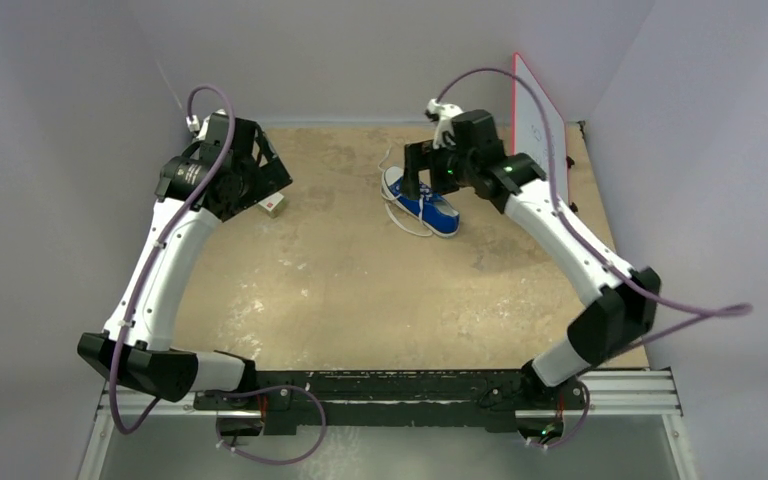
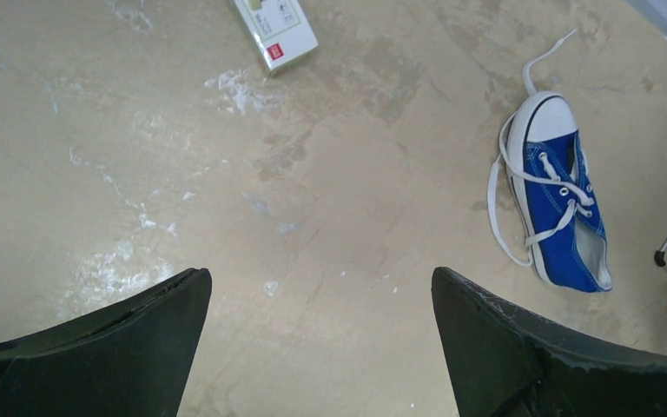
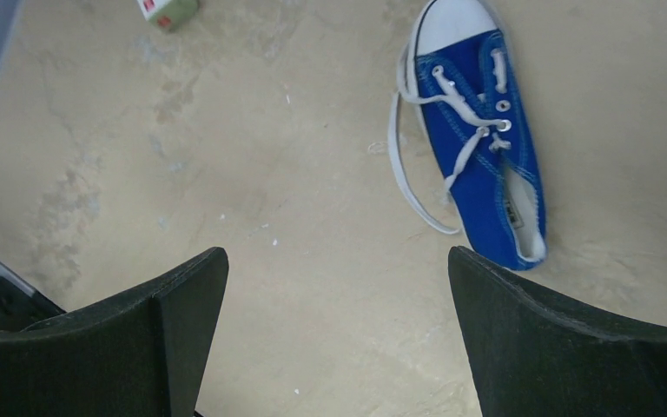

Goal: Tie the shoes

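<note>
**mika_r:** ok, what's over on the left?

**tobor99:** The left hand (image 2: 317,280) is spread wide with nothing between its black fingers, hanging over the bare tan tabletop (image 2: 139,174). Near it sits a small white-and-red cardboard box (image 2: 275,30), well apart from the shoe.

**mika_r:** and the shoe?

**tobor99:** The small blue canvas low-top sneaker with a white rubber sole and toe cap (image 3: 486,165) sits upright on its sole toward the far middle of the tabletop. Its long white laces (image 3: 453,97) are untied. One loops out onto the tabletop beside the shoe, and an end trails past the toe cap.

**mika_r:** right side?

**tobor99:** The right hand (image 3: 337,256) gapes just as wide and is just as empty. It hovers close by the sneaker without touching it. Behind it, a white board with a red edge (image 1: 538,120) stands at the right side of the tabletop.
</note>
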`<state>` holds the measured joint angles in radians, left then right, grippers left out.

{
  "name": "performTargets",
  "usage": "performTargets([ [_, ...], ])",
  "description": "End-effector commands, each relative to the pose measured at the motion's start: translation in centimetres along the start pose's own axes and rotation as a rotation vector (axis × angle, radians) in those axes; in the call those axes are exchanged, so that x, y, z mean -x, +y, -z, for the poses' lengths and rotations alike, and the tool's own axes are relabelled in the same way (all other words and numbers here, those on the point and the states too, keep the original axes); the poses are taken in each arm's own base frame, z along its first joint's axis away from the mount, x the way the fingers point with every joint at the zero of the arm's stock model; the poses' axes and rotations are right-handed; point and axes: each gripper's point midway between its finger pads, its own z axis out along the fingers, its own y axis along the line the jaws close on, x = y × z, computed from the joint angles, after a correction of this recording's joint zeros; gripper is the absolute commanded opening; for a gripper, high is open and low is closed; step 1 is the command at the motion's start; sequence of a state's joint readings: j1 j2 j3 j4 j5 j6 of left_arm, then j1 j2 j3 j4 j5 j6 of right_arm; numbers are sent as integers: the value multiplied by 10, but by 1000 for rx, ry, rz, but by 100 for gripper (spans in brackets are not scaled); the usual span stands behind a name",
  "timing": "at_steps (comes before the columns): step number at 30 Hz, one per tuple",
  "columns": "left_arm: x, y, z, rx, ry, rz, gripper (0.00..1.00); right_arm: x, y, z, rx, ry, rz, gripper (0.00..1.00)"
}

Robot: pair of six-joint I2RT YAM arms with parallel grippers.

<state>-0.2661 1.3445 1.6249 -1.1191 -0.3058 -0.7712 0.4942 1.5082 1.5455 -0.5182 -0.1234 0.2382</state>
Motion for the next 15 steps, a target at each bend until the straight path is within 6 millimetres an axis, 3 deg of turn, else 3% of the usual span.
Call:
performTargets([
  [1,-10,11,21,-1,45,47,99,3,33,-30,86,14,152,99],
  [6,-23,15,45,-57,82,71,99,-16,22,-77,-24,111,203,91],
  [9,-23,23,62,-81,54,73,99,-22,-11,-89,-213,171,230,83],
  [15,-18,31,70,-52,51,0,99,-41,-88,-74,-583,323,332,68],
])
